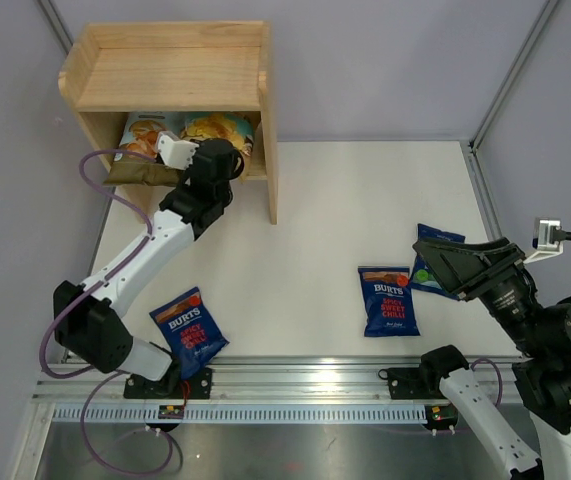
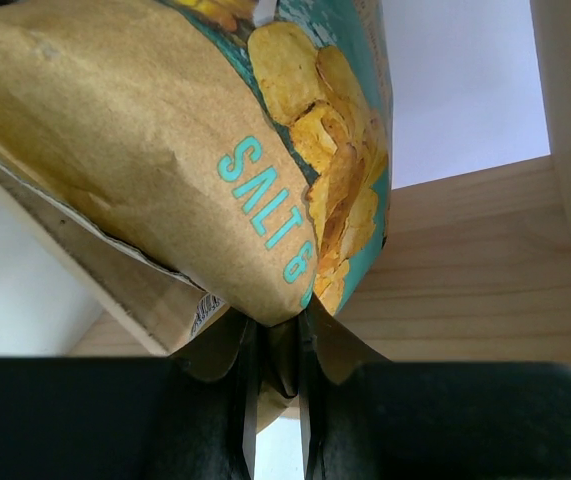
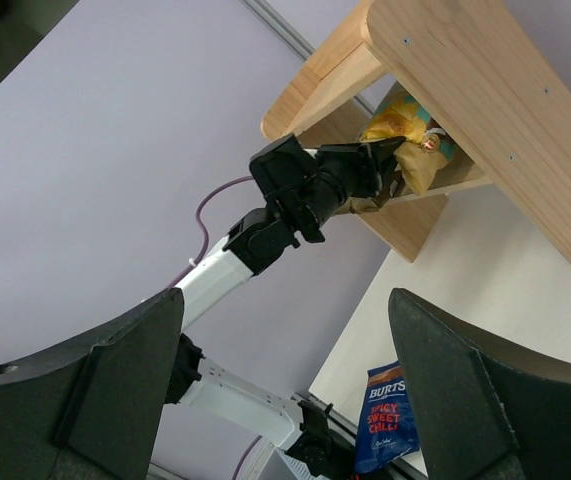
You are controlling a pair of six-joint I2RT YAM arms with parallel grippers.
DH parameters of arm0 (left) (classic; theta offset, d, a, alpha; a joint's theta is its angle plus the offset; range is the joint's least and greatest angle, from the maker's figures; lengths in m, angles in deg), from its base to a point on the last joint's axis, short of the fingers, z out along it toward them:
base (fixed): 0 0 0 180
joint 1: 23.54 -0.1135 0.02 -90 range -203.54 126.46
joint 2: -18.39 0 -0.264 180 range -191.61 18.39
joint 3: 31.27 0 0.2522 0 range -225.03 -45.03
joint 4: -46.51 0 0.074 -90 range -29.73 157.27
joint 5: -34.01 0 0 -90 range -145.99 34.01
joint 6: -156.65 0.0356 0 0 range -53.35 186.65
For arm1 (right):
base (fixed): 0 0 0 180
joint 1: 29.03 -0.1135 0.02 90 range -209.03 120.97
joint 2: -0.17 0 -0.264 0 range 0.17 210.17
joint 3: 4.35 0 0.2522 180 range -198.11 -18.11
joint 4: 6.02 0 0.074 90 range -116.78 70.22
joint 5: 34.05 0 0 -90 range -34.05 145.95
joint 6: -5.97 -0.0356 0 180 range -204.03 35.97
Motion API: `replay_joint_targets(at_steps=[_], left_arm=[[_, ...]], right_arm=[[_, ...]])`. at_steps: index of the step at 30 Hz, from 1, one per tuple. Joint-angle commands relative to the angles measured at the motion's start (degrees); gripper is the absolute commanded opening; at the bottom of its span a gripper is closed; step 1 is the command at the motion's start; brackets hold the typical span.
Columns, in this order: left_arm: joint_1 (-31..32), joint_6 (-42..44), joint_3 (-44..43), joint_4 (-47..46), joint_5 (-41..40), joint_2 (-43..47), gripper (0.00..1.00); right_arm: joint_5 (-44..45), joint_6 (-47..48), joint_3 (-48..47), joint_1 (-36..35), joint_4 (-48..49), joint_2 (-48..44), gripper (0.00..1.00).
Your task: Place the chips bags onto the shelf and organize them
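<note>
The pine shelf (image 1: 170, 75) stands at the back left. In its lower tier are the light-blue and kraft-brown bag (image 1: 143, 135), lettered "SALT &" in the left wrist view (image 2: 165, 150), and another light-blue and brown bag (image 1: 220, 128). My left gripper (image 1: 178, 155) reaches into that tier and is shut on the bottom edge of the "SALT &" bag (image 2: 277, 335). One Burts bag (image 1: 187, 330) lies at the front left and another (image 1: 387, 300) right of centre. The dark-blue bag with green lettering (image 1: 433, 268) is partly hidden under my right gripper (image 1: 447, 265), which hovers open and empty (image 3: 285, 390).
The shelf's right side panel (image 1: 270, 150) reaches down to the white table (image 1: 325, 230). Grey walls stand behind and on both sides. A metal rail (image 1: 295, 375) runs along the near edge. The right wrist view shows the shelf (image 3: 465, 90), the left arm (image 3: 295, 190) and a Burts bag (image 3: 390, 420).
</note>
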Motion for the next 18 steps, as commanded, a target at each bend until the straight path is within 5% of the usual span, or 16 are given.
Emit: replay_joint_targets(at_steps=[1,10,12,15,18], left_arm=[[0.4,-2.9,-5.5,-4.3,-3.6,-2.3,0.0],[2.1,-6.8,-6.1,-0.9,-0.5,-5.1,0.04],[3.0,-7.4,-5.4,-0.9,-0.5,-4.5,0.24],[4.0,-6.4,-4.4,-2.2,-0.3,-4.1,0.32],[4.2,-6.7,-3.2,-2.4,0.9,-3.5,0.59]], right_arm=[[-0.8,1.4,-2.4,-0.3,-0.5,-0.8,0.91],[-0.1,2.5,-3.3,-0.3,-1.7,-2.0,0.91],[0.1,2.9,-3.4,-0.3,-1.9,-1.9,0.91],[-0.3,2.9,-3.2,-0.3,-1.9,-2.0,0.91],[-0.2,3.1,-2.9,-0.3,-2.1,-2.5,0.92]])
